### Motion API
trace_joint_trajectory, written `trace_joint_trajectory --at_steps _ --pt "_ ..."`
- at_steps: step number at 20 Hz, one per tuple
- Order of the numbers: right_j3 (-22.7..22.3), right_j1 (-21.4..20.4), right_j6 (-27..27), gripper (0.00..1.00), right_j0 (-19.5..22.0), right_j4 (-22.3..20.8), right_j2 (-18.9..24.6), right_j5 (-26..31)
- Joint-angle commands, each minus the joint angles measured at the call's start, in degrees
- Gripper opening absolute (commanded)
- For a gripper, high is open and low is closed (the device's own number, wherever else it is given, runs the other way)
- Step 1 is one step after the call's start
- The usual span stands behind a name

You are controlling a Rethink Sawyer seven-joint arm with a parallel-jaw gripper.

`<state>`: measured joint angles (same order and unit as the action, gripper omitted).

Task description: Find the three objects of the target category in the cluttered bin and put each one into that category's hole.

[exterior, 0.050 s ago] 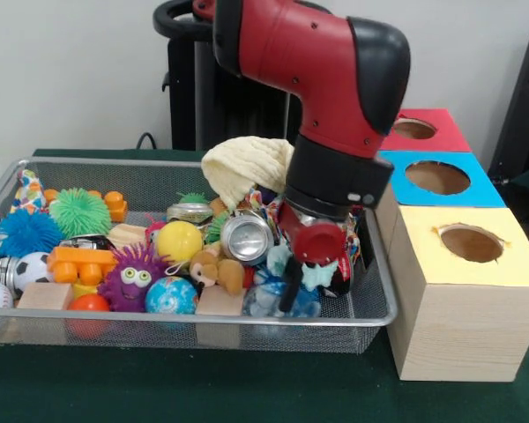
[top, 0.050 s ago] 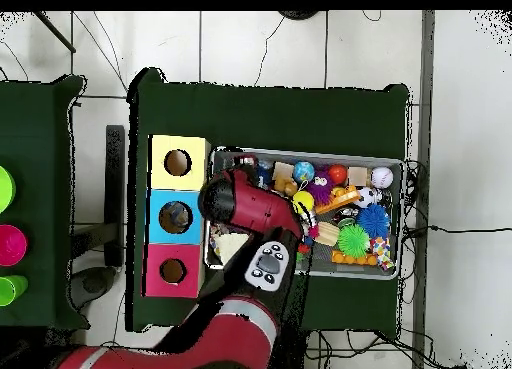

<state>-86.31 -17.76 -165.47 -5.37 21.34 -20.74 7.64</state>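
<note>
A wire mesh bin (exterior, 0.050 s ago: 370, 319) holds a heap of toys. My gripper (exterior, 0.050 s ago: 298, 280) reaches down into the bin's right end, low over a pale blue soft toy (exterior, 0.050 s ago: 266, 298) and beside a crushed silver can (exterior, 0.050 s ago: 247, 238). The wrist hides how it stands. To the right of the bin are three boxes, each with a round hole: yellow (exterior, 0.050 s ago: 516, 264), blue (exterior, 0.050 s ago: 487, 189) and red (exterior, 0.050 s ago: 450, 134). In the overhead view the arm (top, 0.050 s ago: 250, 200) covers the bin's left end next to the boxes (top, 0.050 s ago: 155, 217).
Also in the bin are a cream cloth (exterior, 0.050 s ago: 242, 167), a yellow ball (exterior, 0.050 s ago: 179, 241), a purple fuzzy monster (exterior, 0.050 s ago: 134, 278), a globe ball (exterior, 0.050 s ago: 170, 296), a small teddy (exterior, 0.050 s ago: 213, 271), orange blocks (exterior, 0.050 s ago: 79, 263), green (exterior, 0.050 s ago: 79, 211) and blue (exterior, 0.050 s ago: 26, 232) spiky balls, and a soccer ball (exterior, 0.050 s ago: 33, 269).
</note>
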Motion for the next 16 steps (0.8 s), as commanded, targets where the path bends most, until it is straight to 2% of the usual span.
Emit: trace_joint_trajectory --at_steps 1,5,11,16 --pt "-7.8 -14.2 3.2 0.00 4.5 -4.1 5.0 9.7" --pt "-8.2 -18.0 6.0 0.00 6.4 -6.1 5.5 13.9" --pt "-9.4 -21.1 7.5 0.00 9.7 -8.8 7.9 15.6" --pt "-10.7 -22.4 4.8 0.00 9.4 -9.3 7.9 17.3"
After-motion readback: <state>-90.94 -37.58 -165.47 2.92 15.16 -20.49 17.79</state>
